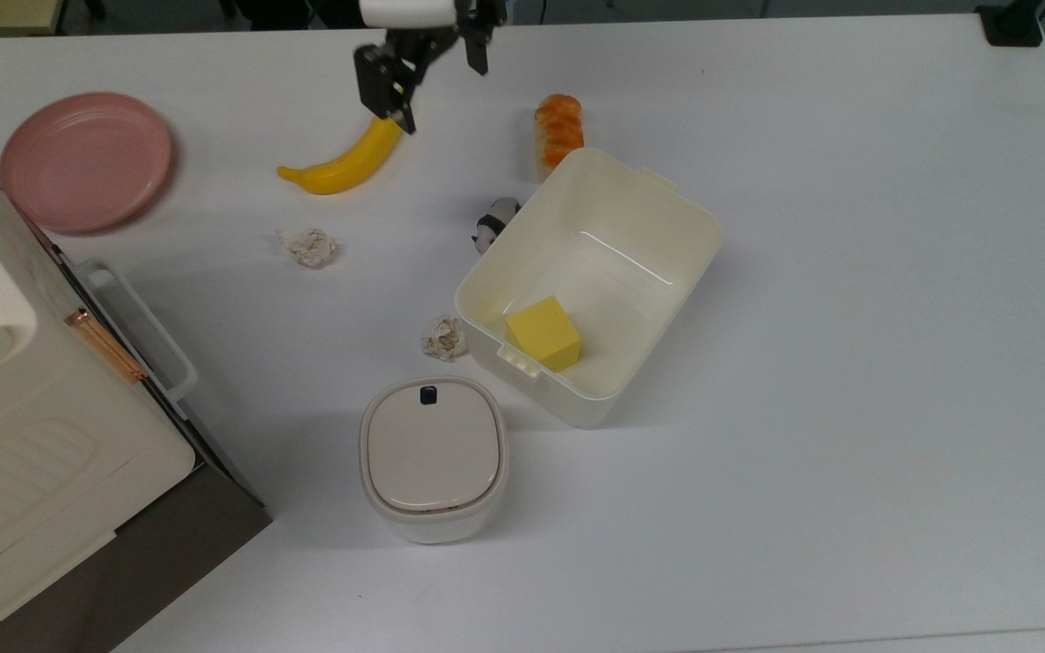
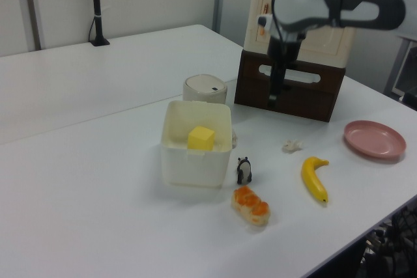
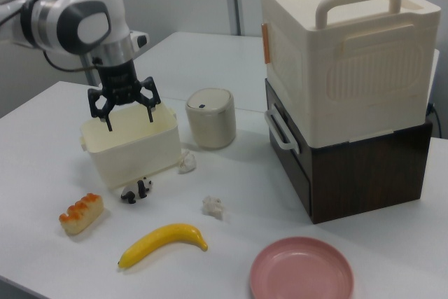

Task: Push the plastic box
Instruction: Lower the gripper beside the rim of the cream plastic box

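Plastic box (image 1: pixel 631 227): glossy cream tub, rounded corners, lidless, mid-table, holding a matte yellow cube (image 1: pixel 542 333). Table (image 1: pixel 849 363): smooth white. Gripper (image 3: pixel 125 112): fingers spread, empty, hanging above the table.

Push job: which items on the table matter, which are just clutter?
In play:
- plastic box, lidless
- gripper, fingers spread, in the air
- yellow block, inside the box, would ride along

Clutter:
- banana
- bread roll
- panda figure
- two paper wads
- lidded container
- pink plate

White and grey arm (image 3: pixel 77 15), black hand (image 3: pixel 129 115).
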